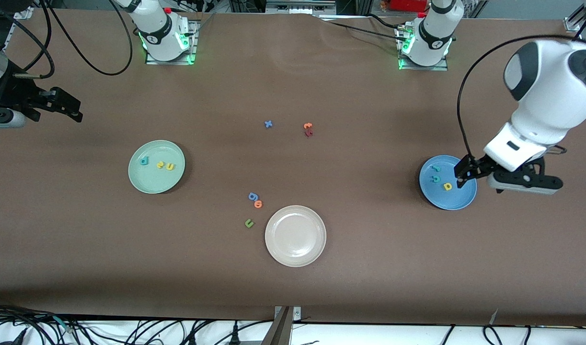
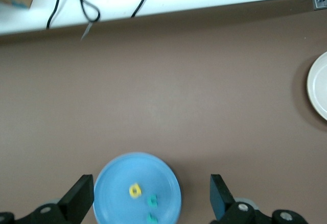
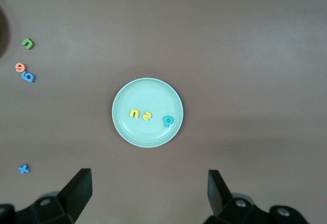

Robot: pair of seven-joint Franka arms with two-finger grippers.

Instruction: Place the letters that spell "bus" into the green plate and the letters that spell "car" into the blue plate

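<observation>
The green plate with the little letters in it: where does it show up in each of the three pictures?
Front view: the green plate lies toward the right arm's end of the table, holding a teal letter and two yellow ones.
Left wrist view: not in it; only the blue plate and the edge of the white plate show.
Right wrist view: near the middle, same three letters inside.
Shared landmark: the blue x.

We log the green plate point(image 1: 156, 166), pale mint, round and shallow, flat on the worktop toward the right arm's end. In it lie the teal b point(image 1: 144, 161), yellow s point(image 1: 160, 165) and yellow u point(image 1: 170, 166), in a row, apart from one another. The blue plate point(image 1: 441, 194) sits toward the left arm's end, holding the teal r point(image 1: 436, 168), teal c point(image 1: 435, 178) and yellow a point(image 1: 447, 186).
</observation>
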